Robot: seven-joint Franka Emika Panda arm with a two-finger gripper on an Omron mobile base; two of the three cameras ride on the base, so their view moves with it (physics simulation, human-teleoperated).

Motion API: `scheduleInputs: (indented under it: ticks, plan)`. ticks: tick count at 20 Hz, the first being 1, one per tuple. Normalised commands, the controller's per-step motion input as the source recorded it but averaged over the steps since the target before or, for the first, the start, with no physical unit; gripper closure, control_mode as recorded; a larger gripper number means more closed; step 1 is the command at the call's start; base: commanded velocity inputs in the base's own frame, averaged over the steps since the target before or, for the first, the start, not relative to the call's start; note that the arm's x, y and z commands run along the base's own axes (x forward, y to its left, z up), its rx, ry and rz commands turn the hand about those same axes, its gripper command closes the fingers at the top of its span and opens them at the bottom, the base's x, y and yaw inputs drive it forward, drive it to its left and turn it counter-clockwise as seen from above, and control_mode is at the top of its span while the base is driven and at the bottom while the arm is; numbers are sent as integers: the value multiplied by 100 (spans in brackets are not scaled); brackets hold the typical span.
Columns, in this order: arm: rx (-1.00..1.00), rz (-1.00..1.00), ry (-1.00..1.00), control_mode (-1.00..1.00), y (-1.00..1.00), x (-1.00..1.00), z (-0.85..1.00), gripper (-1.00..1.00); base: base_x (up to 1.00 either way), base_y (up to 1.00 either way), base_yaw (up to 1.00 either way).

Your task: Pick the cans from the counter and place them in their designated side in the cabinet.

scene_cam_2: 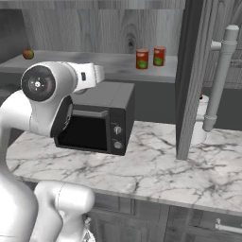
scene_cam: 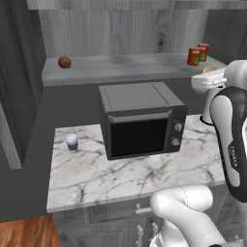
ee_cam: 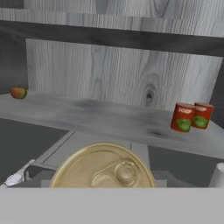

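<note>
Gold can top (ee_cam: 105, 168), bottom centre of hand view: brushed metal, dull sheen, pull-tab. Two red cans (ee_cam: 191, 116), right: glossy printed labels. Cabinet (scene_cam: 120, 67) shelf and back wall: grey wood grain, matt. Counter (scene_cam: 96, 176): white grey-veined marble, smooth. Microwave (scene_cam: 142, 118): matt dark metal, glossy door.

Cabinet (scene_cam: 120, 67) shelf board carried apple (scene_cam: 64, 61) at 9 o'clock end, two orange-red cans (scene_cam: 197, 54) slightly apart at 3 o'clock end. Counter (scene_cam: 144, 173) bore microwave (scene_cam: 142, 118), cup (scene_cam: 72, 143) at its 9 o'clock.
</note>
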Motion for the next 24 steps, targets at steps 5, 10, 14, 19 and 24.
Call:
scheduleInputs:
  ticks: [5, 10, 14, 19, 24]
  plan:
    - [0, 0, -3, -100, 0, 26, 12, 100, 0, 0, 0]
    - [0, 0, -1, -100, -5, 24, 14, 100, 0, 0, 0]
    - [0, 0, 0, -100, -9, 22, 8, 100, 0, 0, 0]
    - [0, -1, 0, -100, -9, 24, 1, 100, 0, 0, 0]
    - [0, -2, 0, -100, -11, 24, 0, 100, 0, 0, 0]
